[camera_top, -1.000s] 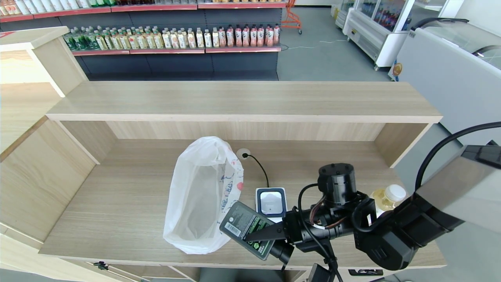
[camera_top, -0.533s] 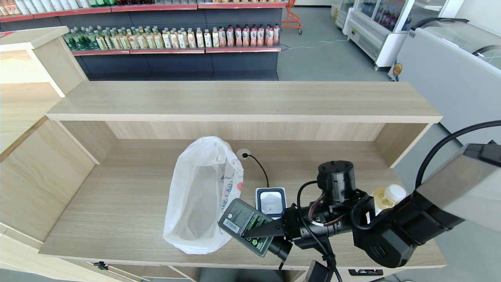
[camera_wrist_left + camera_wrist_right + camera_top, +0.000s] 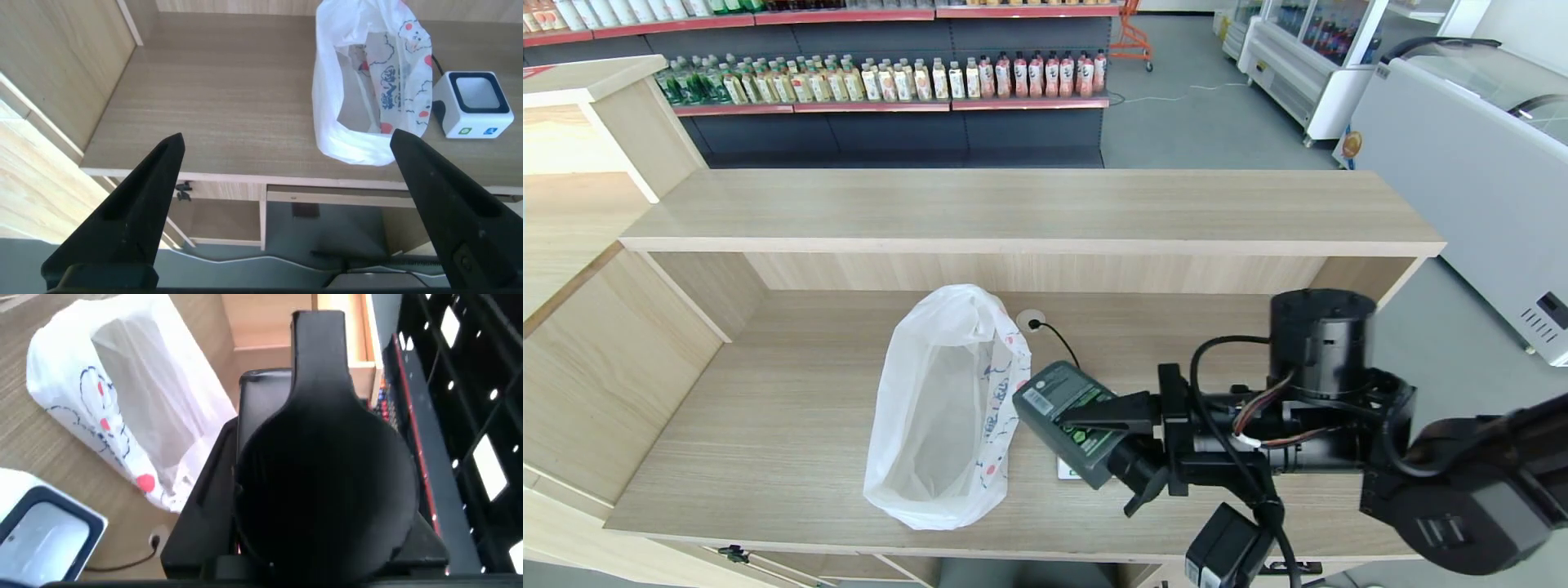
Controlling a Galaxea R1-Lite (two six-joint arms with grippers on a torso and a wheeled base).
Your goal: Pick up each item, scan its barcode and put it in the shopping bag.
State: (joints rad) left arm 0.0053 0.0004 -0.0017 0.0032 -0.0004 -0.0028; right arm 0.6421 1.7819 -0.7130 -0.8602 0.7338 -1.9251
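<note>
Item: a dark, flat rectangular pack (image 3: 1063,408), white barcode label (image 3: 1038,400) near one corner, facing up in the head view.
Position: held in the air over the scanner (image 3: 476,101), just beside the shopping bag (image 3: 943,408) on its right; not in the bag.
Right gripper (image 3: 1094,441): clamped on the pack across its flat faces, one finger lying over the top face, short of the label.
Left gripper (image 3: 288,147): fingers (image 3: 147,204) spread wide, holding nothing, hanging off the front edge of the worktop (image 3: 792,425).
Handling, judged: the pack looks stiff and flat-sided with a smooth printed skin, so it could slide under a light pinch. It does not look fragile, and I cannot judge its weight. Best hold is across the broad faces near the end away from the label, as now, so the code stays bare.
Bag, judged: thin soft plastic, standing slack with its mouth open; a nudge on the rim could fold it shut.
Head view gives: the pack's tilt, the label and the grip; the pack covers nearly all of the scanner.
Left wrist view gives: the whole scanner, window up, touching or just beside the bag's foot.
Right wrist view gives: the bag's open mouth (image 3: 131,384) and the scanner window (image 3: 45,531).
</note>
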